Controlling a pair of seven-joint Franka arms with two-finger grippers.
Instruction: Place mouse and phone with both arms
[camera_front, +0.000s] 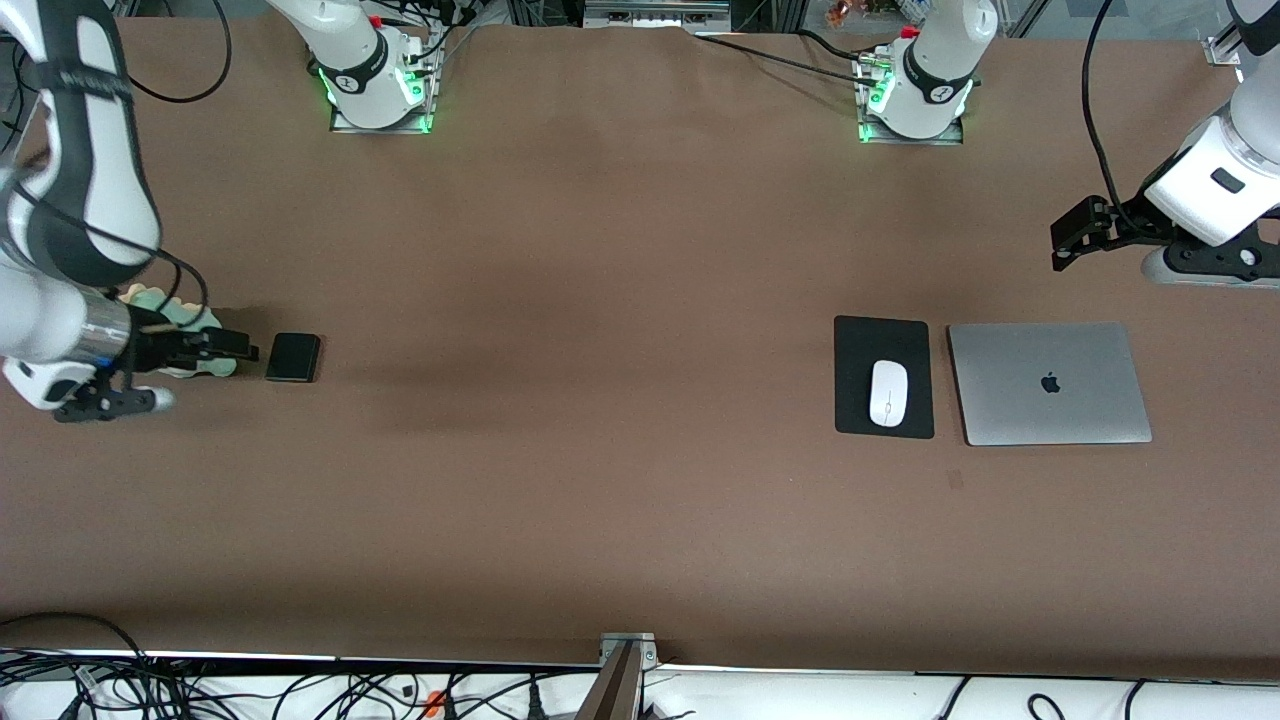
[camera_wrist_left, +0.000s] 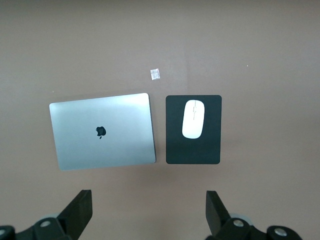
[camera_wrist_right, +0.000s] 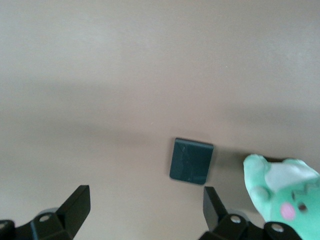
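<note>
The white mouse lies on a black mouse pad toward the left arm's end of the table; it also shows in the left wrist view. The black phone lies flat on the table toward the right arm's end and shows in the right wrist view. My right gripper is open and empty, over the table just beside the phone. My left gripper is open and empty, up over bare table beside the laptop.
A closed silver laptop lies beside the mouse pad, toward the left arm's end. A green plush toy lies under my right gripper, next to the phone. A small white scrap lies near the pad.
</note>
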